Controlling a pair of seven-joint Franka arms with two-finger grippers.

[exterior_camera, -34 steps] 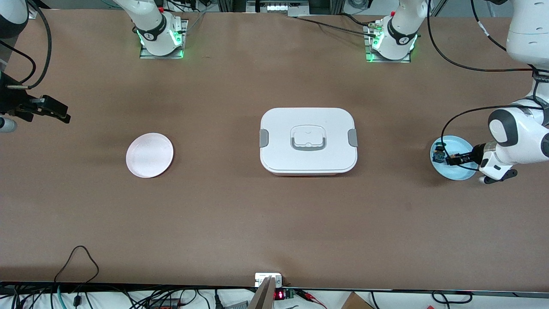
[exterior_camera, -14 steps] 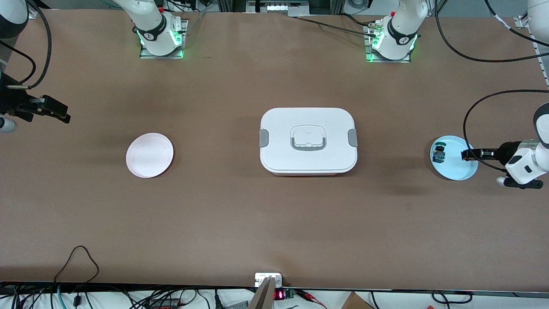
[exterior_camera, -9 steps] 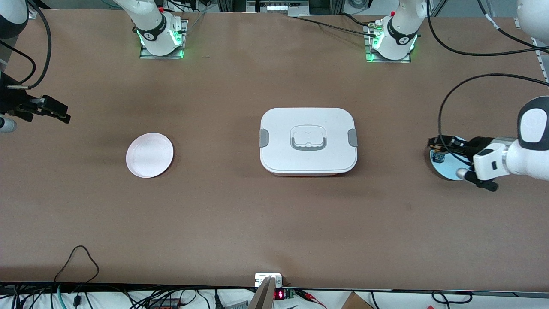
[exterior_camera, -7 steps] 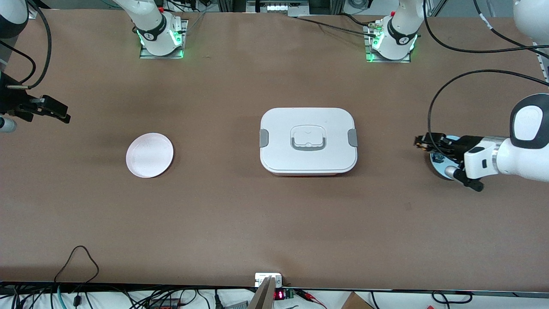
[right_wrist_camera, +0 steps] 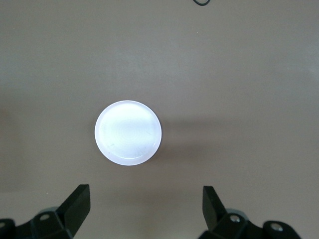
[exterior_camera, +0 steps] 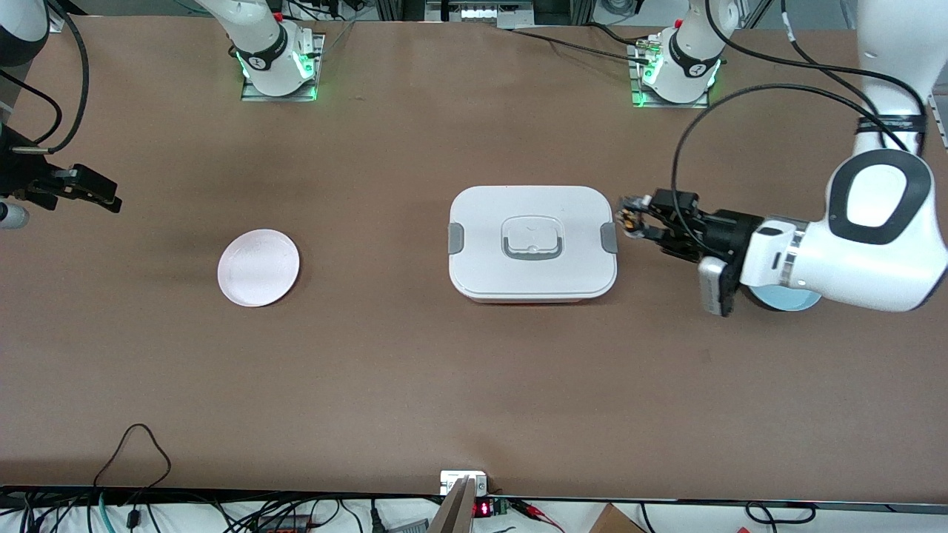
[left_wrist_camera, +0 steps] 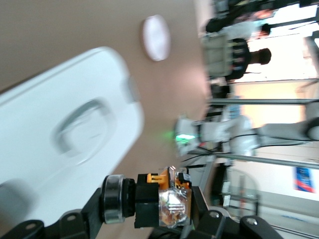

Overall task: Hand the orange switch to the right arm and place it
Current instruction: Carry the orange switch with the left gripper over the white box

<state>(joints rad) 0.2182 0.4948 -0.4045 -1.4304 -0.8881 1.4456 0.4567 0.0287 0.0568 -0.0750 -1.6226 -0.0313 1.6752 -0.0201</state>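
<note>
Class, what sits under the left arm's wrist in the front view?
A light blue plate, mostly covered by the left arm; only its rim nearest the front camera shows. Whatever lies on it is hidden.

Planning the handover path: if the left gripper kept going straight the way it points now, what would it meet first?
Probably the white lidded box: the left gripper, shut on the orange switch, points at its near end, though it may ride high enough to pass above.

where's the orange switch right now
The orange switch is up in the air, held in the left claw, just off the white box at its left-arm end.
</note>
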